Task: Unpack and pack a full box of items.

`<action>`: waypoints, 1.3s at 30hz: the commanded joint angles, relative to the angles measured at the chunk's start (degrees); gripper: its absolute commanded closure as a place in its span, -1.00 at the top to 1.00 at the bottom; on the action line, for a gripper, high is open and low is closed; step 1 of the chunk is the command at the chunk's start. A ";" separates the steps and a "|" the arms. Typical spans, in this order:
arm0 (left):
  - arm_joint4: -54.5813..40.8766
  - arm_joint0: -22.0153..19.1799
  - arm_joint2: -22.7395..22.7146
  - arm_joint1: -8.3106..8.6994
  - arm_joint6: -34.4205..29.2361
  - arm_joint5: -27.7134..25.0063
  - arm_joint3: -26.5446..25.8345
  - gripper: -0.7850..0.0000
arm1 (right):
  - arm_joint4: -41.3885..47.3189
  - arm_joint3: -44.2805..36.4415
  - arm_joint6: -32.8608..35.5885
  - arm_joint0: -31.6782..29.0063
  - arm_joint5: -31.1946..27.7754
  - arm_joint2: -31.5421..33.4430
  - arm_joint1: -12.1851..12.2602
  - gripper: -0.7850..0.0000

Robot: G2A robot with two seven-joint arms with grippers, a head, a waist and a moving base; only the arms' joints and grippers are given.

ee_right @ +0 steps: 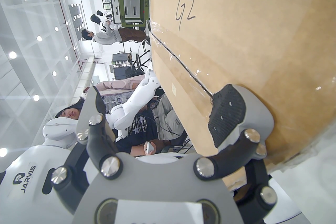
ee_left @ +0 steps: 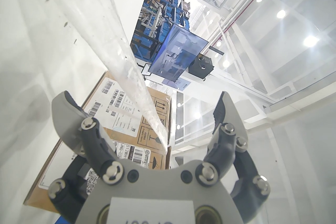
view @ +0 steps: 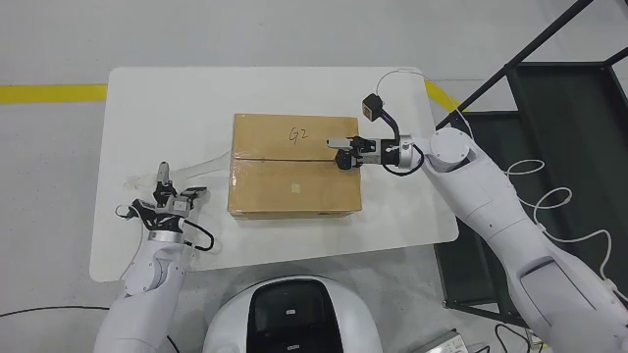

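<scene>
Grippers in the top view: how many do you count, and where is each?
2. The left gripper is over the table left of the box; the right gripper is over the box top near its right edge.

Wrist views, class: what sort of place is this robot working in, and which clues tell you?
Probably a factory hall or robot test lab: blue storage racks, a big screen, a yellow floor line, and a cardboard box on a white table.
</scene>
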 commanded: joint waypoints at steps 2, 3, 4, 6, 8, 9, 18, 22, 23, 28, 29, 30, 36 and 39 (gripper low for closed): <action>0.92 0.11 -0.20 -0.07 1.00 0.64 -0.72 -0.02 | 0.00 0.00 0.00 0.00 0.00 0.00 0.00 1.00; 1.20 0.15 -0.26 -0.10 1.33 0.94 -0.95 -0.14 | 0.00 0.00 0.00 0.00 0.00 0.00 0.00 1.00; 1.49 0.20 -0.31 -0.13 1.65 1.28 -1.15 -0.22 | 0.00 0.00 0.00 0.00 0.00 0.00 0.00 1.00; 2.02 0.35 -0.43 -0.17 2.15 1.82 -1.51 -0.37 | 0.00 0.00 0.00 0.00 0.00 0.00 0.00 1.00; 2.36 0.52 -0.59 -0.23 2.62 2.21 -1.86 -0.50 | 0.00 0.00 0.00 0.00 0.00 0.00 0.00 1.00; 2.48 0.66 -0.65 -0.26 2.89 2.29 -2.02 -0.56 | 0.00 0.00 0.00 0.00 0.00 0.00 0.00 1.00; 2.66 2.13 -1.84 -0.49 3.78 1.96 -4.77 -1.00 | 0.00 0.00 0.00 0.00 0.00 0.00 0.00 1.00; 3.38 3.93 -2.30 -0.53 3.41 0.64 -8.22 -1.00 | 0.00 0.00 0.00 0.00 0.00 0.00 0.00 1.00; 3.62 4.41 -2.41 -0.54 3.34 0.50 -9.37 -1.00 | 0.00 0.00 0.00 0.00 0.00 0.00 0.00 1.00; 5.22 6.80 -3.03 -0.49 2.92 0.61 -16.47 -1.00 | 0.00 0.00 0.00 0.00 0.00 0.00 0.00 1.00; 5.63 7.29 -3.05 -0.49 2.91 0.73 -18.06 -1.00 | 0.00 0.00 0.00 0.00 0.00 0.00 0.00 1.00; 6.14 7.75 -3.03 -0.49 2.87 0.93 -19.64 -1.00 | 0.00 0.00 0.00 0.00 0.00 0.00 0.00 1.00; 11.64 8.85 -1.50 -0.63 3.98 3.71 -27.37 -1.00 | 0.00 0.00 0.00 0.00 0.00 0.00 0.00 1.00; 15.25 7.98 -0.12 -0.79 5.53 6.68 -29.64 -1.00 | 0.00 0.00 0.00 0.00 0.00 0.00 0.00 1.00</action>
